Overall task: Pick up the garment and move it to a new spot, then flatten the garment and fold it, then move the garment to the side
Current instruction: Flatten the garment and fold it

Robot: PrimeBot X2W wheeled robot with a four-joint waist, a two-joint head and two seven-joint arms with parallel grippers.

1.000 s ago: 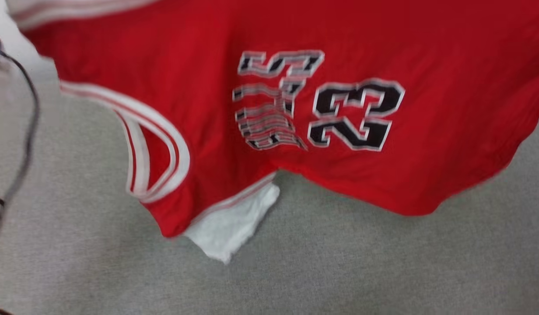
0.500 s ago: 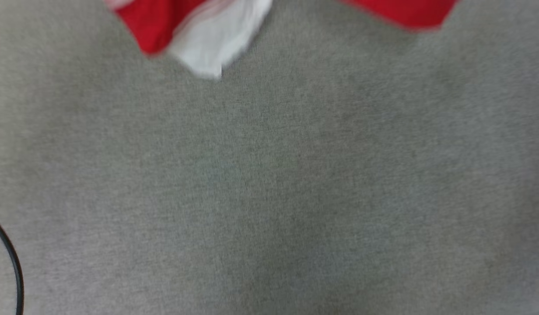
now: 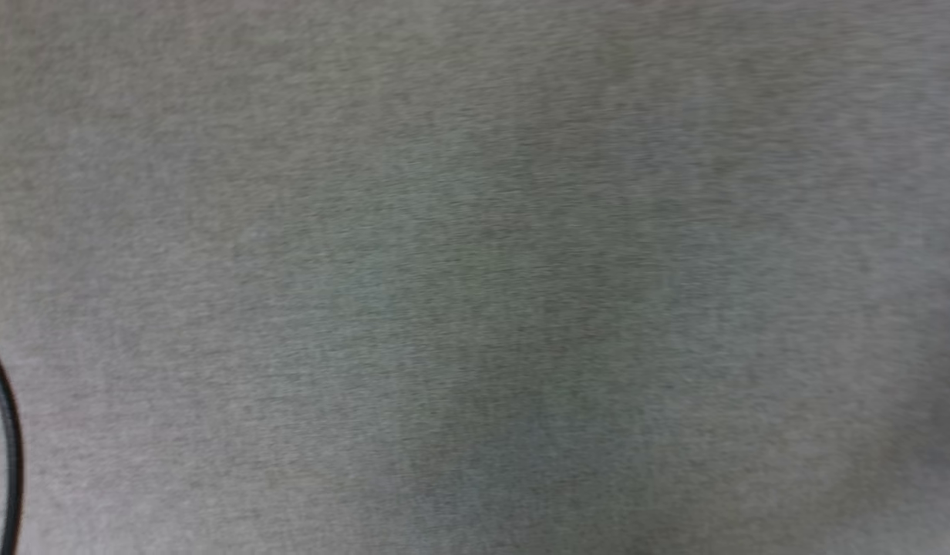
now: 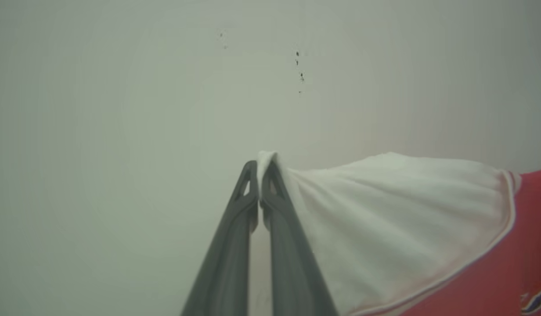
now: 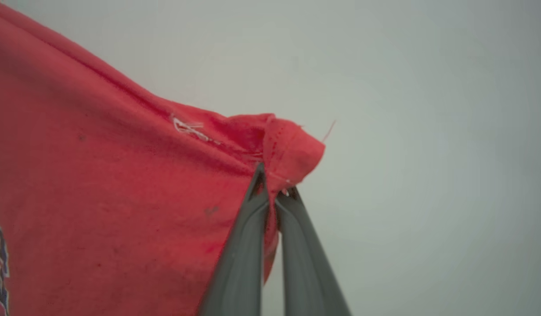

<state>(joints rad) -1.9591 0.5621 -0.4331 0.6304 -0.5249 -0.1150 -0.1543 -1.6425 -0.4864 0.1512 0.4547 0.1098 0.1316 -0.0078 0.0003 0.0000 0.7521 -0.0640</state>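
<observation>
2 holds on 1 garment (image 5: 99, 175), and each is a tight pinch. In the head view, 1 black cable (image 3: 8, 439) curves up the lower left edge, and a plain grey surface (image 3: 475, 277), blurred, stretches to the right of it.

In the left wrist view the left gripper (image 4: 260, 170) stands at the lower middle of the frame. Its 2 dark fingers are clamped on the edge of 1 white sleeve (image 4: 384, 210), which fans toward the right edge and meets red cloth there.

In the right wrist view the red body spreads over the left half. At the lower middle the right gripper (image 5: 274, 181) is nipped closed on a bunched hem corner (image 5: 292, 145) with loose threads. By my reading the garment hangs stretched between the 2 grips, lifted clear.

It looks light, soft and limp, a thin knit that sags and creases wherever nothing holds it. Nothing on it can break, but a small pinch could slip under a tug. Seamed edges and corners, being thicker, seem the best places to take hold.

Count: 1 garment, 1 sleeve in sight, 2 grippers, 1 cable.
</observation>
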